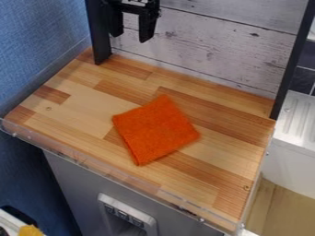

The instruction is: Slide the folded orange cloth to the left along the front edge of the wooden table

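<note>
With the fingers of my black two-finger gripper [131,37] apart and empty, I judge I'm pre-grasp; reaching the folded orange cloth [155,130] mid-way across the striped wooden tabletop [80,103] calls for lowering towards it.

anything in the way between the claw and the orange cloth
Nothing visible. The open claw hangs near the back of the wooden surface, and the orange cloth lies flat further forward on it. The black upright is beside the claw and seems to be off the line to the cloth.
</note>
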You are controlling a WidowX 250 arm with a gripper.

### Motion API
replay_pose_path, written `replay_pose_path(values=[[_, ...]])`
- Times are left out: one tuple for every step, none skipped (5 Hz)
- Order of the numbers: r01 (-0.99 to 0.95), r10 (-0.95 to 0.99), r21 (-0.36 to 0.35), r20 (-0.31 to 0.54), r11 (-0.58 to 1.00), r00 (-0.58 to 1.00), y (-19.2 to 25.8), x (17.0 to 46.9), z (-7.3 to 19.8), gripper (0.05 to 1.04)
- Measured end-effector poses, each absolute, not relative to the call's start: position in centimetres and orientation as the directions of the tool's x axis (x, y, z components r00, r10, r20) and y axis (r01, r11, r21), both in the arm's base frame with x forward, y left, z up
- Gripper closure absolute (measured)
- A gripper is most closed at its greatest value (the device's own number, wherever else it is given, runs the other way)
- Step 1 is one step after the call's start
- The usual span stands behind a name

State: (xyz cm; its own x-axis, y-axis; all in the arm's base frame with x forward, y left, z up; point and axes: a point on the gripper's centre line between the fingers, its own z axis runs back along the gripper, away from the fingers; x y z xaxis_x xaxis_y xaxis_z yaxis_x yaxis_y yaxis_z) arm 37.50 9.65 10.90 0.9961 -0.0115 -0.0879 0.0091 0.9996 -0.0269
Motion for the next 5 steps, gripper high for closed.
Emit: replay_pose_path(values=[[0.075, -0.079, -0.039, -0.121, 0.996, 0.990, 9.2, 36.4, 9.3, 0.085], [0.207, -0.209, -0.035, -0.077, 0.978, 0.975, 7.7, 35.5, 10.5, 0.088], [0.347, -0.347, -0.014, -0.035, 0.938, 0.937, 6.4, 33.9, 11.3, 0.088], [0.471, -0.471, 0.017, 0.008, 0.882, 0.882, 5.4, 32.3, 11.6, 0.085], [0.577, -0.579, 0.039, 0.028, 0.815, 0.815, 4.9, 31.0, 11.9, 0.085]])
